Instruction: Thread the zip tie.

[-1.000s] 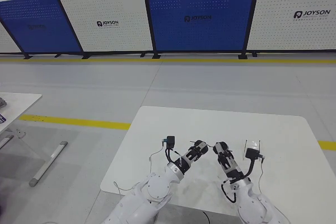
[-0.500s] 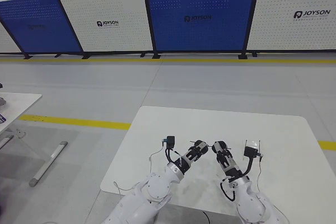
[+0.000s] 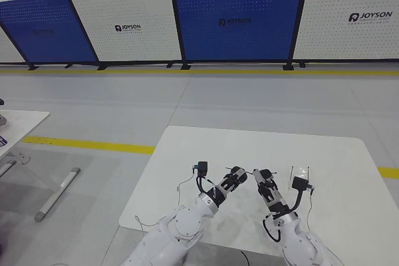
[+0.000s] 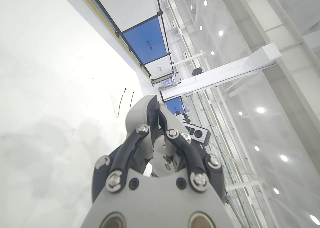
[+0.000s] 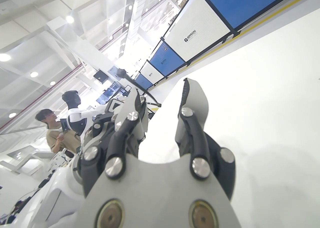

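Far left of the top view: shows a corner of a white side table [image 3: 20,126] with a few items too small to identify. Next to it, on the grey floor: shows a grey foot bar of the side table's leg frame, well apart from the work area.

White rectangular tabletop with rounded corners [image 3: 206,146]: stands in front of a row of blue and white perforated partition panels [image 3: 239,30].

White-and-black two-finger left end effector [image 4: 155,105]: hangs over the near part of the tabletop, left of centre. Shows fingers [image 4: 141,114] pressed together. Appears to pinch the thin black plastic zip tie [image 5: 122,72]. Cannot confirm the pinch point, hidden behind a finger of the other arm in the right wrist view.

Zip tie: sits in the air above the tabletop, between the two end effectors. Rises with its square head uppermost and curves down toward the left end effector.

White-and-black two-finger right end effector [image 5: 161,86]: hangs just beside the left end effector, over the near part of the tabletop. Shows fingers [image 5: 192,99] spread wide, gripping nothing.

Two spare thin black zip ties [image 4: 121,103]: lie flat on the tabletop, right of the right end effector. Run roughly parallel, near each other but apart, heads pointing away from the robot.
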Robot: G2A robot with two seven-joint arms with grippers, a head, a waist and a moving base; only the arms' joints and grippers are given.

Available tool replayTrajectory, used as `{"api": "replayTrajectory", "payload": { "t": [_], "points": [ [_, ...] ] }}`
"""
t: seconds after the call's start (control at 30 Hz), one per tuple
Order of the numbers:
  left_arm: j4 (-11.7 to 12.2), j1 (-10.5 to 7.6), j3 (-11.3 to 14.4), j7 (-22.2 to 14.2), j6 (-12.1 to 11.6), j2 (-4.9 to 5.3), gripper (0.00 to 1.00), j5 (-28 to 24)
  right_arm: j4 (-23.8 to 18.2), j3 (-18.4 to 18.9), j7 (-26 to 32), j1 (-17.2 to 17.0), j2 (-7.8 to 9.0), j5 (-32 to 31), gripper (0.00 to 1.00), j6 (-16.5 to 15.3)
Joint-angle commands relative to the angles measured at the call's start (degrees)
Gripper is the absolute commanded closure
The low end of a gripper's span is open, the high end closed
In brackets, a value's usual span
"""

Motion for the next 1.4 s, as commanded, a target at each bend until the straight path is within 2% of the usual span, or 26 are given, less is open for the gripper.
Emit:
{"api": "replayTrajectory", "payload": {
  "t": [0.0,0.1,0.17,0.27,0.3,0.33,1.37],
  "points": [
    [0.0,0.0,0.0,0.0,0.0,0.0,1.0,0.0,0.0,0.2,0.1,-0.3,0.07,-0.1,0.71,0.0],
    [0.0,0.0,0.0,0.0,0.0,0.0,1.0,0.0,-0.1,0.6,0.1,-0.5,0.14,0.0,0.74,0.0],
    [0.0,0.0,0.0,0.0,0.0,0.0,1.0,0.0,-0.4,0.7,0.1,-0.5,0.16,0.1,0.84,0.0],
    [0.0,0.0,0.0,0.0,0.0,0.0,1.0,0.0,-0.7,0.8,0.4,-0.6,0.2,-0.1,0.87,0.0],
    [0.0,0.0,0.0,0.0,0.0,0.0,1.0,0.0,-0.7,0.8,0.5,-0.6,0.2,-0.2,0.96,0.0],
    [0.0,0.0,0.0,0.0,0.0,0.0,1.0,0.0,-0.8,0.8,0.6,-0.5,0.21,-0.2,1.0,0.0],
    [0.0,0.0,0.0,0.0,0.0,0.0,1.0,0.0,1.2,-0.9,6.1,2.8,-0.36,-0.4,1.0,0.0]
  ]
}}
